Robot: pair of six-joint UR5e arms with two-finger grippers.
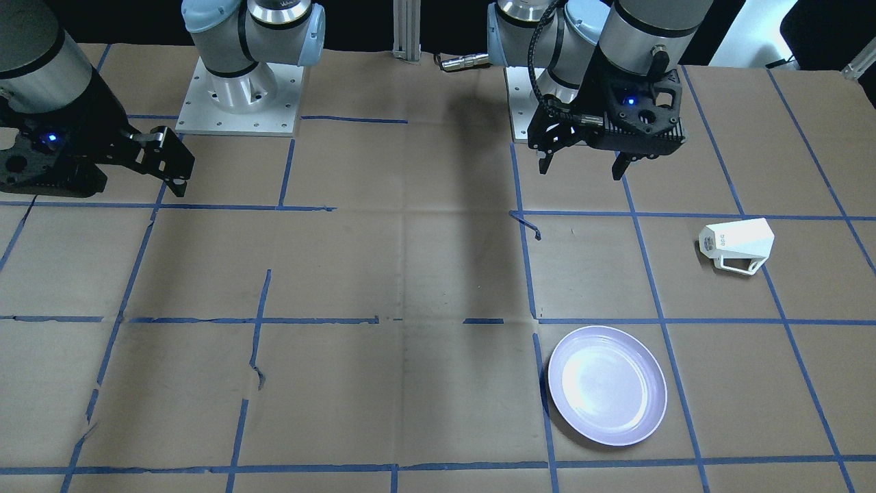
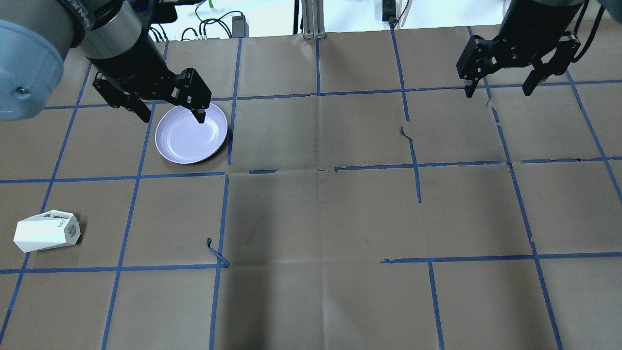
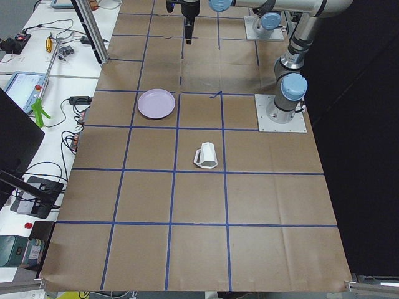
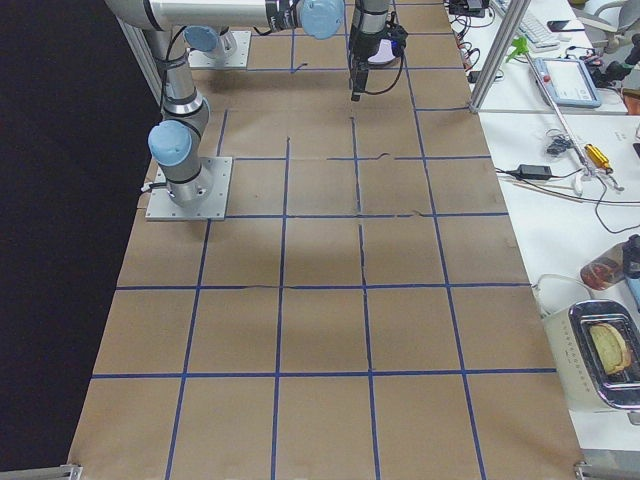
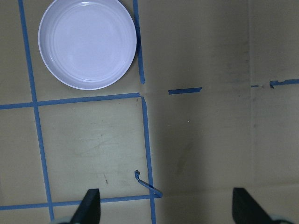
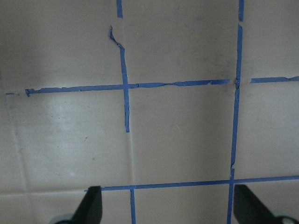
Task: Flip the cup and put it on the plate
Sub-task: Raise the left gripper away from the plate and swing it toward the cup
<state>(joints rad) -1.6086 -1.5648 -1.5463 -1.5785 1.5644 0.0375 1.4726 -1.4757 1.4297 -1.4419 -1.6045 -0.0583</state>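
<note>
The white faceted cup (image 1: 738,243) lies on its side on the paper-covered table, also seen in the overhead view (image 2: 46,236) and the exterior left view (image 3: 206,156). The pale lavender plate (image 1: 607,385) lies flat and empty, also in the overhead view (image 2: 191,138) and the left wrist view (image 5: 87,44). My left gripper (image 2: 173,117) is open and empty, held high over the table, well apart from the cup; it also shows in the front view (image 1: 582,171) and its own wrist view (image 5: 167,207). My right gripper (image 2: 498,91) is open and empty on the other side of the table (image 6: 169,205).
Brown paper with a blue tape grid covers the table (image 2: 320,218). A loose curl of tape (image 2: 216,255) sticks up between the cup and the middle. The arms' base plates (image 1: 239,96) stand at the robot's edge. Benches with tools line the far side (image 3: 37,93).
</note>
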